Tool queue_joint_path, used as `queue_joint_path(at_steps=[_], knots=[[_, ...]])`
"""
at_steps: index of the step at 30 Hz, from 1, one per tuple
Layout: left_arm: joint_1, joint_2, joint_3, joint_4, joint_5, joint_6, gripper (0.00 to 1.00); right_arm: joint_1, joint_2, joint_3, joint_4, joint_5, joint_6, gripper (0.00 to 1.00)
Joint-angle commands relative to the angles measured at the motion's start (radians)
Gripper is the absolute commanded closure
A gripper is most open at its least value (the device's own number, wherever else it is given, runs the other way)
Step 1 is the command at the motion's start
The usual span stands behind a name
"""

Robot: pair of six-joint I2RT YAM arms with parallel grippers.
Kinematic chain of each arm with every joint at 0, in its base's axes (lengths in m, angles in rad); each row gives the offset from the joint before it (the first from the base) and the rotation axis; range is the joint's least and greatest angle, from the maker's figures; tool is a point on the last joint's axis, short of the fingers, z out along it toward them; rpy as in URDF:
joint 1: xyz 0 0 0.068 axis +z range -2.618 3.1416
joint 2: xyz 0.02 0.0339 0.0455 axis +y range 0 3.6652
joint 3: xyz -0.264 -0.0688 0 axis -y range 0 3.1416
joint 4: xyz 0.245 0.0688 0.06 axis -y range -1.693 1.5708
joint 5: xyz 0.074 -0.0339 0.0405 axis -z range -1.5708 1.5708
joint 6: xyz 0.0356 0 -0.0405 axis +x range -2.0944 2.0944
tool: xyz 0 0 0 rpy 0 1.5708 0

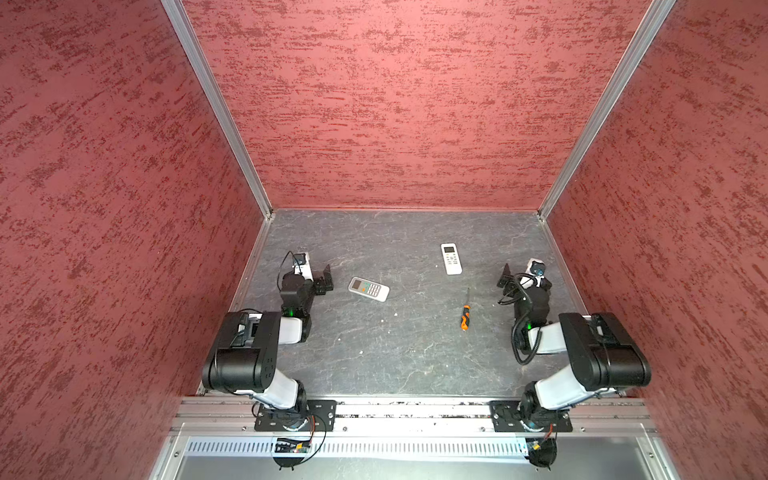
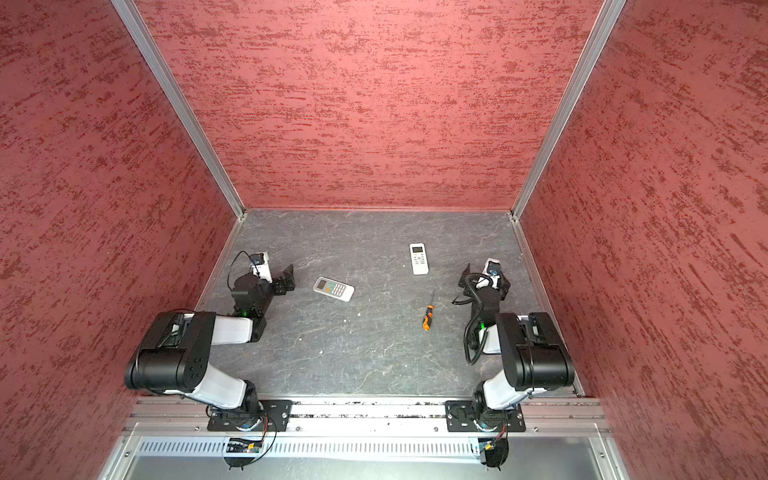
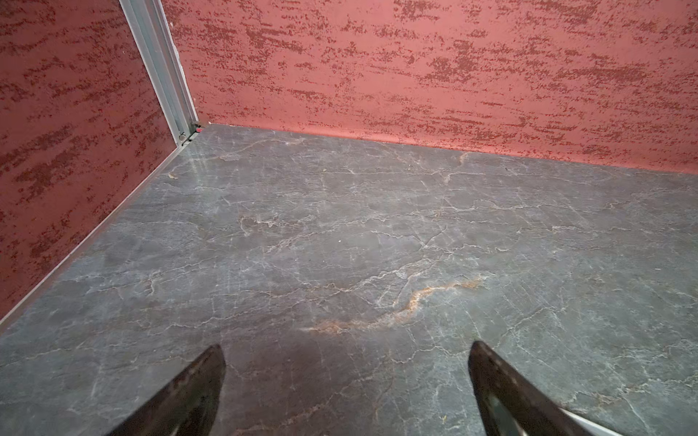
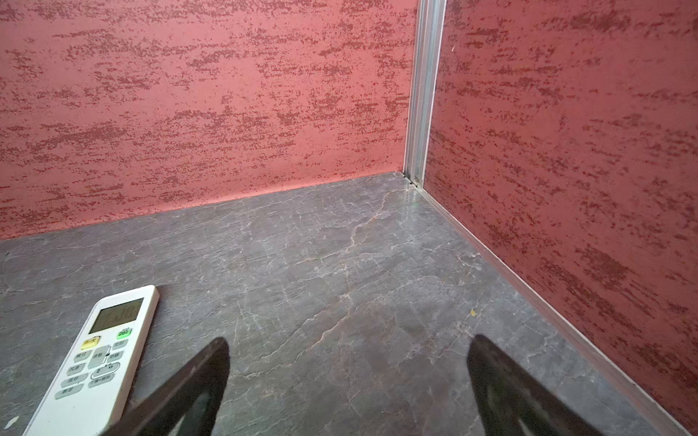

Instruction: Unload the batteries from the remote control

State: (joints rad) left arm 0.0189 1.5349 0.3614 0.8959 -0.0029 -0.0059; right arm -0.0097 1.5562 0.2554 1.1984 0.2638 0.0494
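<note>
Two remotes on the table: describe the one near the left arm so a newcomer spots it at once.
On the grey marbled table, look to the left pincer. Just beside it, toward the middle, lies a white remote, buttons up. Unlike the other remote near the right pincer, which points at the back wall, this one lies crosswise and farther from the screwdriver.

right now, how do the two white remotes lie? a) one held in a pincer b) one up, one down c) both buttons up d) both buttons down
c: the angled remote and the far remote both show display and keys facing up in both top views.
</note>
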Motion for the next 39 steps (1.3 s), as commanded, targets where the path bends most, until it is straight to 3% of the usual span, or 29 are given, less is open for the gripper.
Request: queue_joint_path(at_steps=[1,26,29,32,34,35,37,38,39], knots=[[0.008,0.0,0.017,-0.003,0.006,0.004,0.0,-0.006,-0.003,0.01,0.0,-0.013,0.005,0.01],[0.007,0.0,0.018,-0.002,0.006,0.005,0.01,-0.006,-0.005,0.009,-0.002,-0.014,0.005,0.01],[-0.004,-0.036,0.005,-0.004,-0.054,-0.001,0.01,-0.006,-0.034,0.01,-0.013,-0.017,0.002,0.01],[-0.014,-0.197,0.012,-0.161,-0.129,-0.02,0.01,-0.006,-0.21,0.075,-0.262,-0.045,-0.012,0.01],[-0.003,-0.334,0.054,-0.365,-0.169,-0.09,0.01,-0.006,-0.329,0.161,-0.495,-0.015,0.097,0.01],[0.01,-0.386,0.072,-0.472,-0.187,-0.165,0.01,-0.006,-0.371,0.196,-0.587,0.002,0.149,0.01],[0.052,-0.47,0.107,-0.686,-0.261,-0.423,0.01,-0.007,-0.427,0.303,-0.838,-0.072,0.2,0.01],[0.111,-0.504,0.116,-0.77,-0.186,-0.522,0.01,-0.007,-0.436,0.353,-0.932,-0.142,0.211,0.01],[0.173,-0.525,0.113,-0.798,-0.037,-0.559,0.0,-0.006,-0.441,0.385,-0.993,-0.19,0.245,0.01]])
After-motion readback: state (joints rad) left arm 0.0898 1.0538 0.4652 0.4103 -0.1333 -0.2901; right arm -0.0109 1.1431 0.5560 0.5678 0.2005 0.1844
